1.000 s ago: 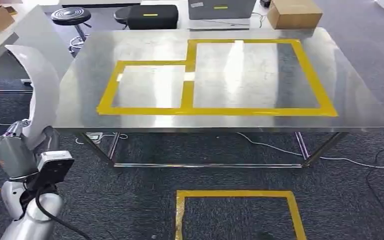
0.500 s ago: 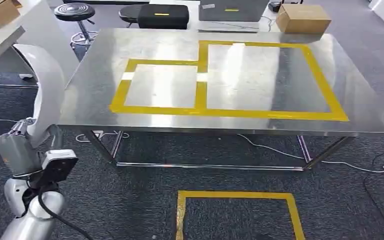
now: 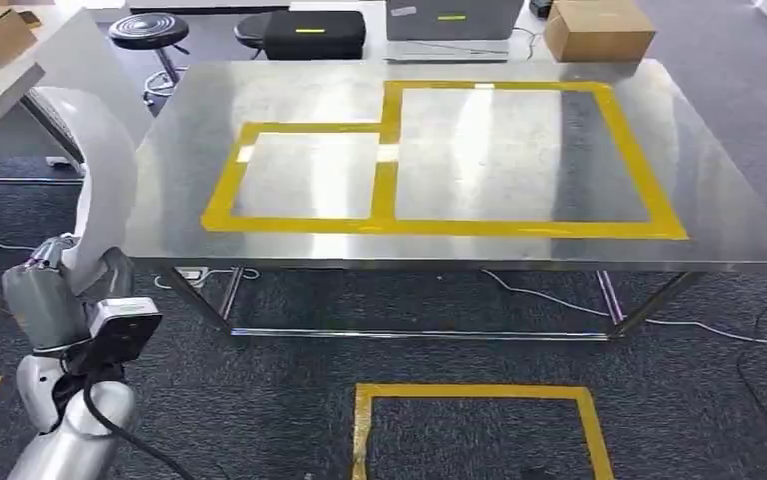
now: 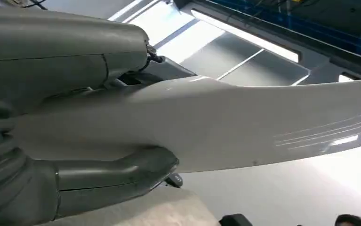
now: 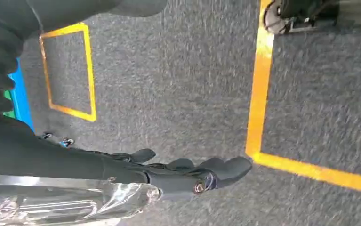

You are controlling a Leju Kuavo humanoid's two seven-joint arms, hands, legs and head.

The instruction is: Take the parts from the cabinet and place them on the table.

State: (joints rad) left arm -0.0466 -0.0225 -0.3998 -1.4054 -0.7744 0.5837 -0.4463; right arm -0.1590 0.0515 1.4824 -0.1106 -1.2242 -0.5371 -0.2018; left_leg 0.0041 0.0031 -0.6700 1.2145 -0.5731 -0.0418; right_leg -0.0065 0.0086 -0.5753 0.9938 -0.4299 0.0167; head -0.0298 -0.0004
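Gripping the white curved part (image 3: pixel 99 170) near its lower end, our left hand (image 3: pixel 44 300) has thumb and fingers (image 4: pixel 122 176) wrapped around it, left of the table (image 3: pixel 739 215). We judge it light, stiff and slippery. Right wrist view adds our right hand (image 5: pixel 183 172), loosely open over carpet.

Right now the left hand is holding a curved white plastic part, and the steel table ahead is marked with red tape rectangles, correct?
Not quite: the tape on the steel table is yellow, not red, as the head view shows. The left hand is indeed holding the curved white plastic part, fingers closed around it.
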